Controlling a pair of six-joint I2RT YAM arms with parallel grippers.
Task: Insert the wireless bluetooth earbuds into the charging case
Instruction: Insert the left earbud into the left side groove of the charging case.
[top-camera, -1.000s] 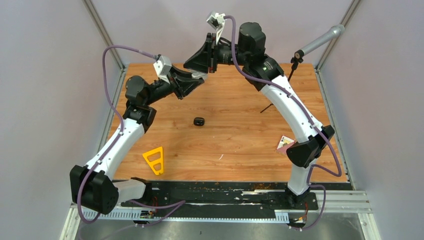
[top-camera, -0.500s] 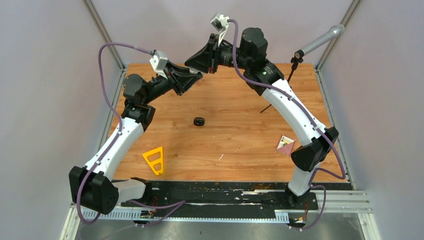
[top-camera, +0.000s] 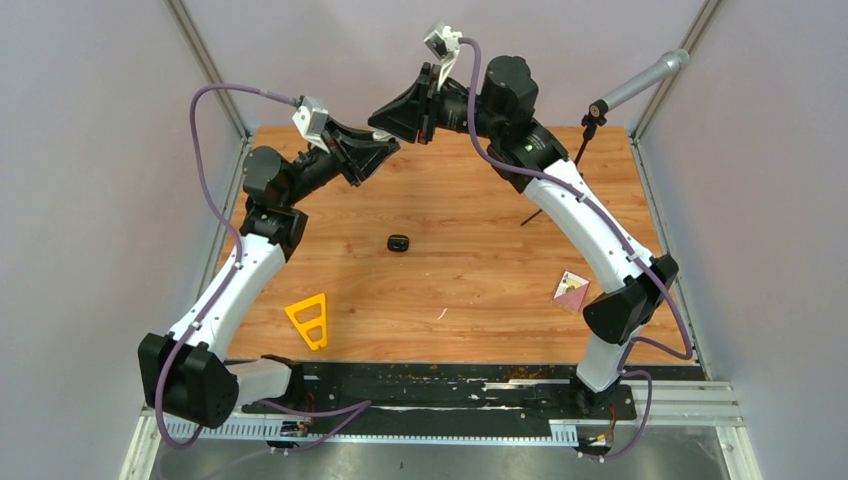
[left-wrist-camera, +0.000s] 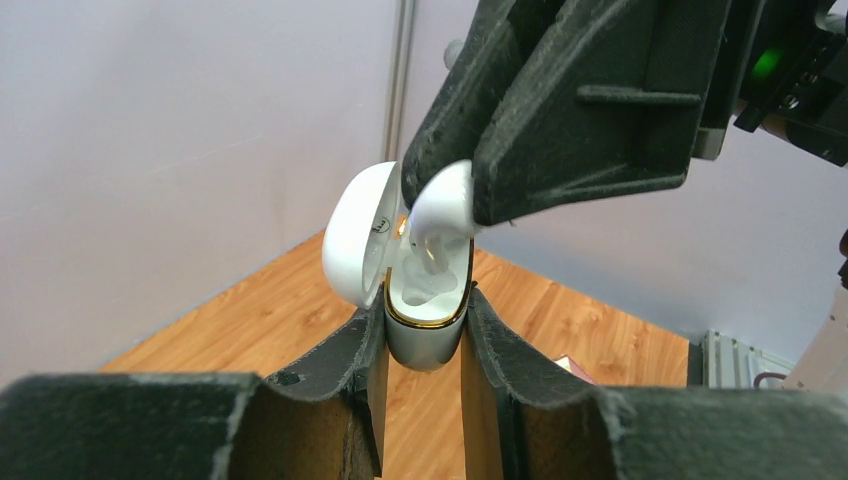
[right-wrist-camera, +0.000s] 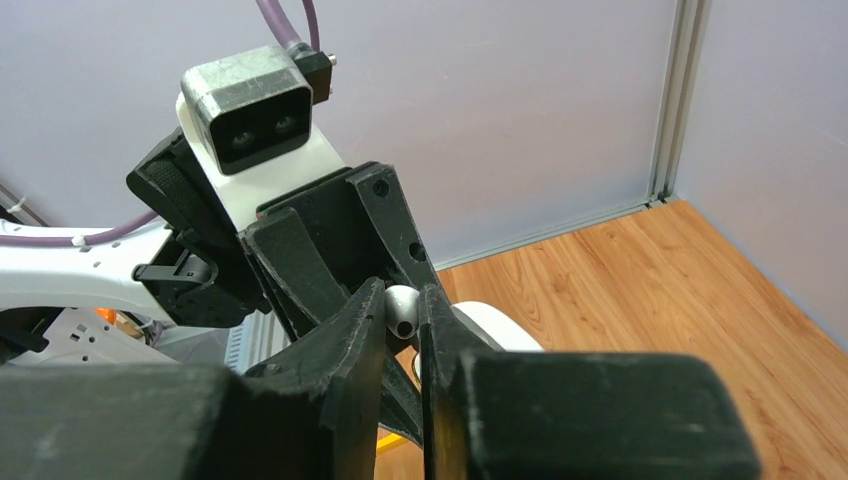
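Observation:
My left gripper (left-wrist-camera: 425, 335) is shut on an open white charging case (left-wrist-camera: 428, 330) with a gold rim, lid (left-wrist-camera: 358, 245) swung left, held high above the far table. My right gripper (right-wrist-camera: 402, 305) is shut on a white earbud (right-wrist-camera: 401, 308). In the left wrist view that earbud (left-wrist-camera: 440, 205) sits at the case's mouth, its head facing the well. In the top view both grippers meet at the back, left (top-camera: 385, 147) and right (top-camera: 385, 108). A small black case (top-camera: 398, 242) lies mid-table. The other earbuds are out of view.
A yellow triangular piece (top-camera: 309, 321) lies at the near left. A pink and white card (top-camera: 570, 288) lies at the right by the right arm. A thin white sliver (top-camera: 441, 314) lies near the front. A microphone stand (top-camera: 590, 125) stands at the back right.
Both grippers have risen, the left one also shifting slightly left, and they stay together at the back, the left holding the case and the right holding the earbud.

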